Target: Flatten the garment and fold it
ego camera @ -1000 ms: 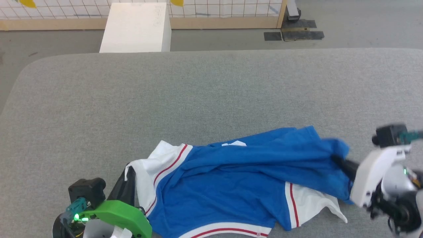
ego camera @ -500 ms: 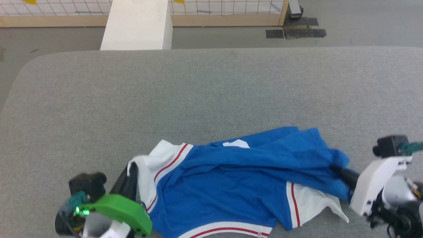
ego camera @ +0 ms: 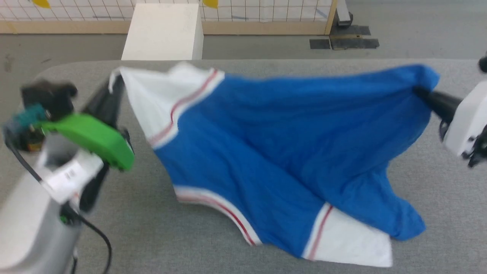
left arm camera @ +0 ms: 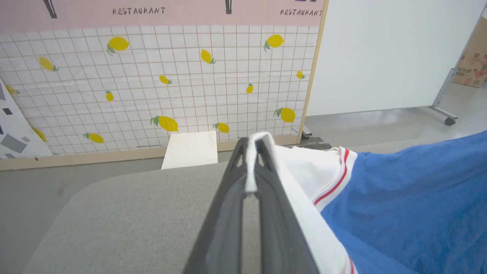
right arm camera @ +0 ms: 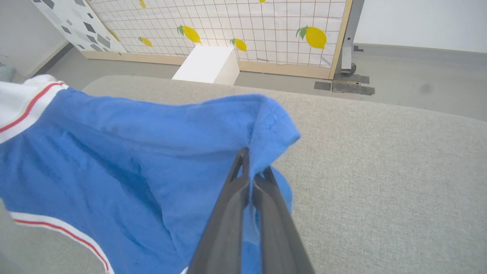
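My left gripper (left arm camera: 254,144) is clenched on a white sleeve corner of the bright blue jersey T-shirt with white sleeves and red-striped trim (ego camera: 289,133); a fold of white cloth is nipped between its tips. The shirt hangs stretched across the grey cloth-covered table (ego camera: 114,236), its upper edge towards the far edge and its lower white sleeve sagging near the near edge, right of middle, where it seems to rest on the cloth. My right gripper (ego camera: 418,91) is pinched on a bunched blue corner.

To do this well, I judge I should hold both pinches firm, draw my arms evenly apart until the top edge is taut, then lay the shirt down from the trailing part first so that no pleat gets trapped. The right-hand bunch is thick and may unroll unevenly.

Beyond the far edge a white block (ego camera: 163,30) stands on the floor before a lemon-patterned grid panel (left arm camera: 152,76), with dark floor mats (ego camera: 344,42) further right. All are well apart from the shirt; nothing on the table blocks the spread.
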